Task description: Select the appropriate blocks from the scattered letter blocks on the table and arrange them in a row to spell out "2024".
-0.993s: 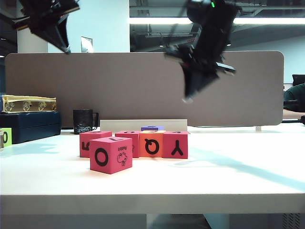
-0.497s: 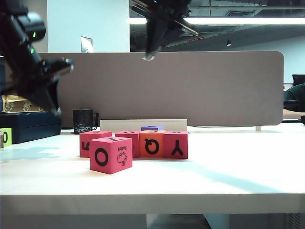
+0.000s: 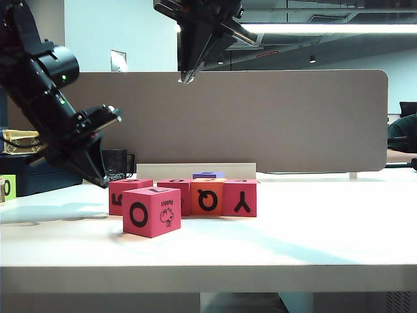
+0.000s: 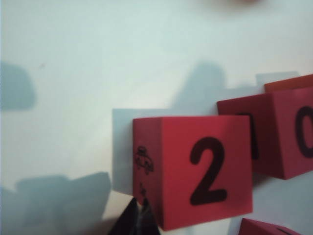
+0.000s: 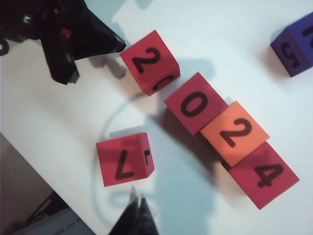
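On the white table (image 3: 313,228), four blocks form a row whose tops read 2 (image 5: 150,62), 0 (image 5: 194,103), 2 on the orange one (image 5: 234,133), and 4 (image 5: 261,175). The first block (image 4: 198,171) sits slightly askew from the others. A loose pinkish-red block (image 3: 151,210) stands in front of the row, and the purple block (image 5: 295,44) lies behind it. My left gripper (image 3: 104,182) is shut and low, its tips (image 4: 139,215) right beside the first block's outer side. My right gripper (image 3: 186,78) hangs high above the blocks, shut and empty (image 5: 137,205).
A black mug (image 3: 114,165) and a low white strip (image 3: 195,169) stand behind the blocks. A dark case (image 3: 42,173) with a yellowish box on it sits at the far left, by a small green block (image 3: 6,188). A grey partition (image 3: 293,117) closes the back.
My left arm has swung down from the top left to table height beside the row's left end. My right arm has risen and moved left across the top. The blocks have not moved.
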You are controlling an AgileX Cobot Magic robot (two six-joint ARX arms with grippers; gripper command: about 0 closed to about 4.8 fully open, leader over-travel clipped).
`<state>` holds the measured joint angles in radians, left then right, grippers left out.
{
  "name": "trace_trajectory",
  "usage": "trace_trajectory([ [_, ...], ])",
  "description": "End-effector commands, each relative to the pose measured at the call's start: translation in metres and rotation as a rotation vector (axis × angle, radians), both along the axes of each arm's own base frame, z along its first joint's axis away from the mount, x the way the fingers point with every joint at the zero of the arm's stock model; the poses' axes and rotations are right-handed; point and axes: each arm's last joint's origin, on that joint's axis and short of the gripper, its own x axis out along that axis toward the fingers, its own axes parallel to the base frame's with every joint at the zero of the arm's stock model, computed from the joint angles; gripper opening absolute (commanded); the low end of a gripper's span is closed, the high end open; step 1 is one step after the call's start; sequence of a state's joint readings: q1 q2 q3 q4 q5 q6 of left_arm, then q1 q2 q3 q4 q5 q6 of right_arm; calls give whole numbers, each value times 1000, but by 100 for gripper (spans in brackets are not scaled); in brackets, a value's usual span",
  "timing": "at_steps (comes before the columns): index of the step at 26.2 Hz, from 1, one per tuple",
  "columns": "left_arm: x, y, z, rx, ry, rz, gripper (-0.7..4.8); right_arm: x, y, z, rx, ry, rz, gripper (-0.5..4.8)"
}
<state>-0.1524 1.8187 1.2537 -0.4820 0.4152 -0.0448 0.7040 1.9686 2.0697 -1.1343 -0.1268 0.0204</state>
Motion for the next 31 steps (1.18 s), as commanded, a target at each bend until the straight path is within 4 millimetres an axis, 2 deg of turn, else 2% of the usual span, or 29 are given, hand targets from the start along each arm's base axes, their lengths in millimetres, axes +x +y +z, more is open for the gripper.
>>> trace_trajectory([
  [1, 1, -9, -9, -4, 22, -10, -6, -2, -1, 3, 1, -5, 3, -2],
  [9, 2, -33, -16, -15, 3, -73, -6, -2, -1, 3, -3, -1, 3, -2],
  [22, 5, -31, -13, 62, -37, -29, -6, -2, -3, 3, -38, -19, -1, -2],
  [24, 9, -31, -2, 69, -60, -19, -6, -2, -6, 2, -67, -23, -16, -2],
  [26, 12, -30, 31, 66, -150, -42, -6, -2, -14, 10, -77, -55, -25, -2],
  [31, -4, -26, 86, 56, -328, -70, -6, -1, -37, 33, -30, -119, -76, -2],
])
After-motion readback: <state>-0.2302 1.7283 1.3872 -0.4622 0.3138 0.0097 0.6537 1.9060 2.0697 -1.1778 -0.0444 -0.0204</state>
